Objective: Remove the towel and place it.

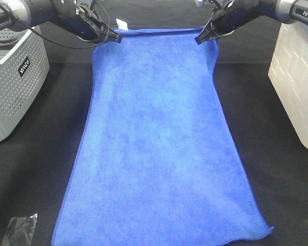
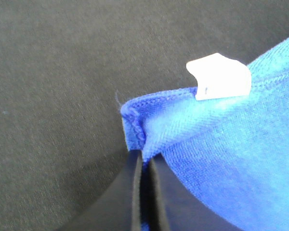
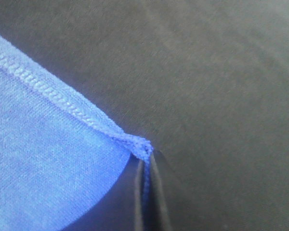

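- Nearest, the free hem of the large royal-blue microfibre towel (image 1: 159, 143) lies by the black bench's (image 1: 36, 169) front edge, seemingly resting.
- Far corners are pinched tight by the left gripper (image 1: 114, 37) and the right gripper (image 1: 199, 39), so the cloth spreads flat for placing.

towel (image 1: 159, 143): is spread down the middle of the table (image 1: 46, 169), its far edge stretched between both grippers
left gripper (image 1: 115, 37): is clamped on the towel's far left corner
right gripper (image 1: 198, 39): is clamped on the far right corner
tag (image 1: 122, 23): is seen just beside the left gripper
basket (image 1: 13, 87): is set left of the towel, apart from it
bin (image 1: 297, 82): is set right of the towel, apart from it
plastic scrap (image 1: 20, 229): is laid near the towel's near left corner
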